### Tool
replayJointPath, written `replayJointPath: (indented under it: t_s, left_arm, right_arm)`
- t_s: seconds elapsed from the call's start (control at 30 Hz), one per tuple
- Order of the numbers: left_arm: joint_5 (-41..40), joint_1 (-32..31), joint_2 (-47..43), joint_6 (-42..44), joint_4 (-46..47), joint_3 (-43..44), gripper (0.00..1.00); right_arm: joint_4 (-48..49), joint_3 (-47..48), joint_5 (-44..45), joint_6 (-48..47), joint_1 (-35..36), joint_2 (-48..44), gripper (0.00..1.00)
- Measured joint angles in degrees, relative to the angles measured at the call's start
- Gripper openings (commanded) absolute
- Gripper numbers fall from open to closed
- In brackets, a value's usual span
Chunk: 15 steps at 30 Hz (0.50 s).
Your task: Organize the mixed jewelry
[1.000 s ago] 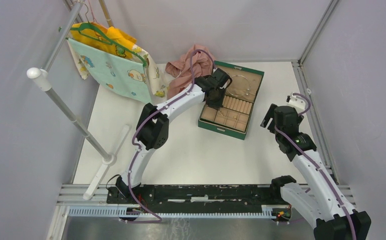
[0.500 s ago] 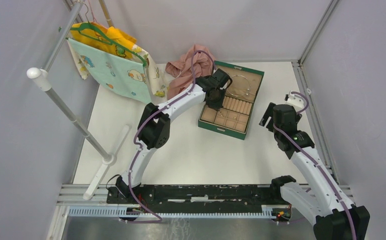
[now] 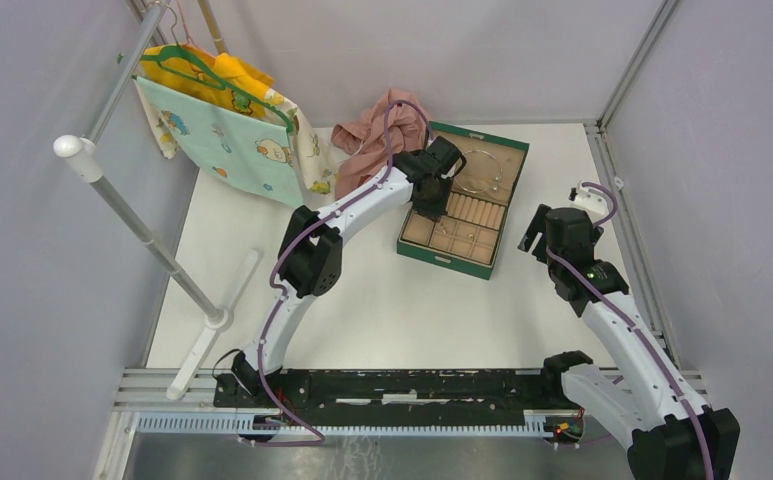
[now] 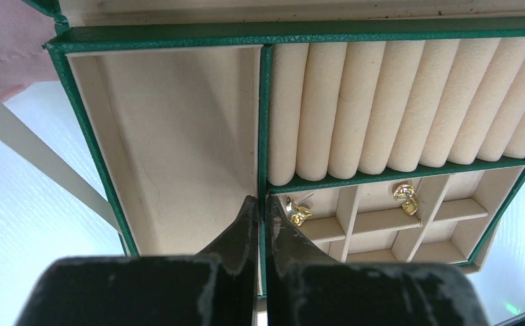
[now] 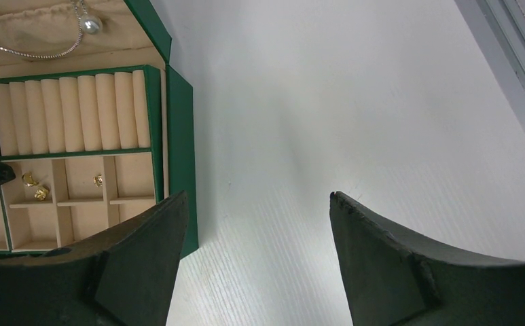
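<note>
The green box (image 3: 440,257) lies open at the table's far middle, with tan compartments inside. Small gold pieces (image 4: 298,212) (image 4: 405,197) rest in its little compartments and also show as gold pieces (image 5: 41,194) in the right wrist view. A silvery wire loop (image 3: 482,170) lies in the lid half, and a thin chain with a pearl (image 5: 86,24) lies there too. My left gripper (image 4: 260,202) (image 3: 427,205) is shut, with nothing visible between its tips, above the divider beside the large compartment. My right gripper (image 5: 257,197) (image 3: 537,232) is open over bare table, right of the box.
A pink cloth (image 3: 372,135) is bunched against the box's far left corner. Printed clothes on a hanger (image 3: 227,120) hang from a white rack (image 3: 137,230) at the left. A metal frame rail (image 3: 627,230) borders the table on the right.
My right wrist has drifted slightly toward the far side. The left arm has barely moved and both grippers keep their states.
</note>
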Motion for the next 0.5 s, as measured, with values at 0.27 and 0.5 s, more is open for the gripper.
replayJointPath:
  t_s: [0.27,0.5]
  left_arm:
    - [0.02,0.0,-0.02,-0.04,-0.42,0.37,0.02]
    - [0.85,0.04,-0.02,-0.11,-1.81,0.83,0.02]
  right_arm:
    - [0.0,0.0,-0.68,0.0,0.0,0.02,0.81]
    - [0.07,0.0,-1.03,0.02,0.0,0.04,0.81]
